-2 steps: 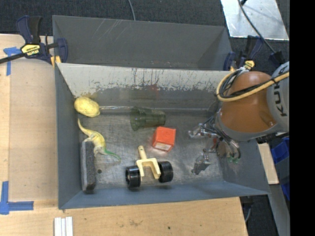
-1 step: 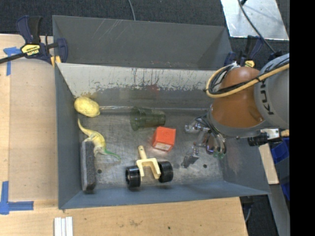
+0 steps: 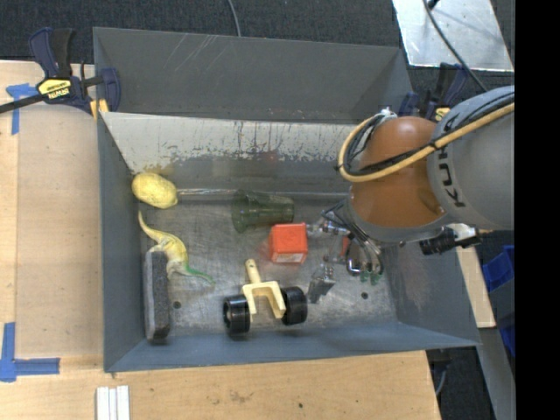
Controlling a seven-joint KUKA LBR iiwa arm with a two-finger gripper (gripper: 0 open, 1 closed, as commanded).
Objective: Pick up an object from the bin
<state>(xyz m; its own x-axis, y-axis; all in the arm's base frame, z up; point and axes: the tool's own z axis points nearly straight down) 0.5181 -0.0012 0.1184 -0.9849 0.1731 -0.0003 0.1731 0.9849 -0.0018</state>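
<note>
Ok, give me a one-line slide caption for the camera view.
Gripper inside the grey bin, just right of an orange block; a black-wheeled cream toy lies nearby.

Block lies left of claw, behind wheeled toy.

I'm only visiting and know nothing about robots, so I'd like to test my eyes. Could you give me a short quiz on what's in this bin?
1. Which thing lies nearest the gripper?
A. the round fruit
B. the orange-red block
C. the dark bar by the left wall

2. True or false: the wheeled toy, cream with two black wheels, lies closer to the near wall of the bin than the orange-red block does.

3. What colour is the round fruit in the far left corner?

Key: 1 B; 2 true; 3 yellow.
</note>
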